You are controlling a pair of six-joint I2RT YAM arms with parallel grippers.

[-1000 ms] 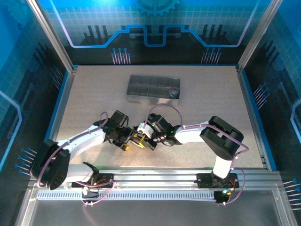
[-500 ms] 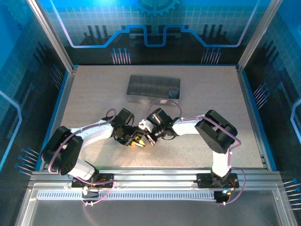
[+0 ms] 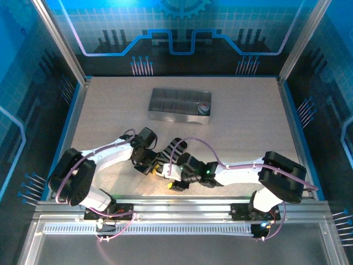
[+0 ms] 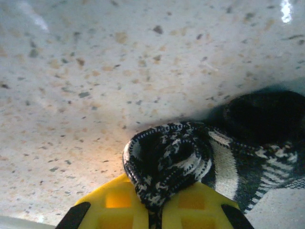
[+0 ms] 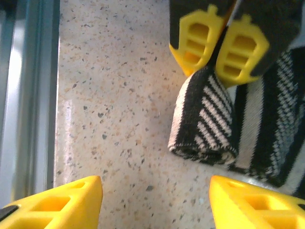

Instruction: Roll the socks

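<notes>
Near the front middle of the speckled counter point(image 3: 110, 110), a black-and-white striped sock point(image 5: 205, 119), one end wound into a tight roll, the rest lying flat beside it. Clamped on the top of that roll, the left gripper point(image 5: 213, 71), its yellow fingers point(image 5: 200, 38) drawn close together with striped fabric squeezed between them. In the left wrist view, the same grip seen end-on: the spiral of the roll bulging just above the two fingers, the loose flat part of the sock off to the right.

Just in front of the roll, toward the metal rail point(image 5: 24, 95) along the counter's near edge, the right gripper point(image 5: 155, 200). Spread wide, one yellow finger at each lower corner of its own view. Bare counter between them, nothing held, no contact with the sock.

From above, both arms bent inward and meeting close together at the front centre, the left wrist slightly farther back, the right wrist nearer the rail.

Well apart from all this, toward the back of the counter, a grey compartment tray point(image 3: 176, 117) lying flat. In its right-end compartment, a small rounded item point(image 3: 205, 108), too small to identify.
</notes>
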